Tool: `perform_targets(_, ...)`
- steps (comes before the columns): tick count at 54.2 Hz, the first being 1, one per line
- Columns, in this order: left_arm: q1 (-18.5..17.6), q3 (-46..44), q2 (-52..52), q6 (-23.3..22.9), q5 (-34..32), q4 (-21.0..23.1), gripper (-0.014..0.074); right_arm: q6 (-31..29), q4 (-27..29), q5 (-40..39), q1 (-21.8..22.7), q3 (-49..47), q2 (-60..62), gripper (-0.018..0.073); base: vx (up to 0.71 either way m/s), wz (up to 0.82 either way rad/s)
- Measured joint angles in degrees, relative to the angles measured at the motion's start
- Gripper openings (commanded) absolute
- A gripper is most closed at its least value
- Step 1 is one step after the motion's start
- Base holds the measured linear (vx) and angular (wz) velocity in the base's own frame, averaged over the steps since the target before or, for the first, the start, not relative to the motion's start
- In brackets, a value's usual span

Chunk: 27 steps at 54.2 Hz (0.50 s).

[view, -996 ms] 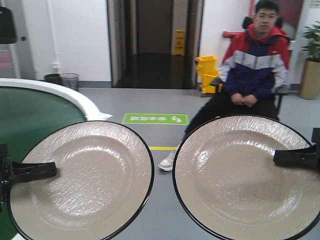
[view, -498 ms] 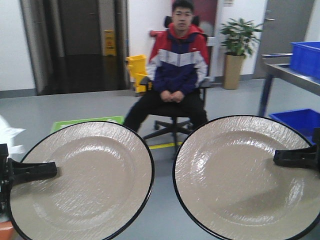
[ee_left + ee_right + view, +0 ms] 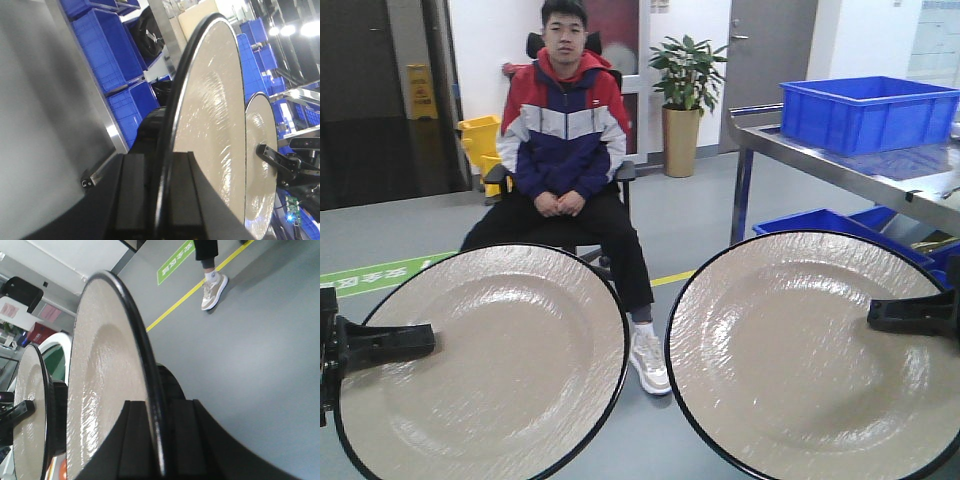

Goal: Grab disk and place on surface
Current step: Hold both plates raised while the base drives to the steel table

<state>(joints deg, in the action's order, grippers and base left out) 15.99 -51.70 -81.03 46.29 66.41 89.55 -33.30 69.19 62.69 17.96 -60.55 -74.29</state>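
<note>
Two beige disks with black rims are held upright, side by side. My left gripper (image 3: 428, 340) is shut on the outer rim of the left disk (image 3: 490, 360). My right gripper (image 3: 872, 315) is shut on the outer rim of the right disk (image 3: 800, 350). In the left wrist view the black fingers (image 3: 137, 190) clamp the disk (image 3: 210, 110) edge-on. In the right wrist view the gripper (image 3: 156, 420) pinches its disk (image 3: 100, 380) the same way. A glossy metal tabletop (image 3: 860, 165) shows at the right; no tape lines show on that part.
A seated person (image 3: 565, 140) in a red and navy jacket faces me, feet near the disks. A blue bin (image 3: 865, 110) stands on the metal table, with more blue crates (image 3: 820, 222) below. A potted plant (image 3: 685, 95) stands behind. A strip of green conveyor (image 3: 55, 357) shows in the right wrist view.
The whole view has swung right: the green conveyor left the front view, the person slid leftwards, and the metal table with blue bins came in. Both disks stay gripped as before.
</note>
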Motion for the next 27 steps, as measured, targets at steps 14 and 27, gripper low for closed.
perform_targets(14, 0.0, 0.0, 0.0, 0.0, 0.0, 0.0, 0.0001, 0.0, 0.0, 0.0, 0.0, 0.0, 0.0, -0.0009, 0.35, -0.15)
perform_targets(27, 0.0, 0.0, 0.0, 0.0, -0.1, 0.0, 0.0001, 0.0, 0.0, 0.0, 0.0, 0.0, 0.0, -0.0009, 0.42, -0.10)
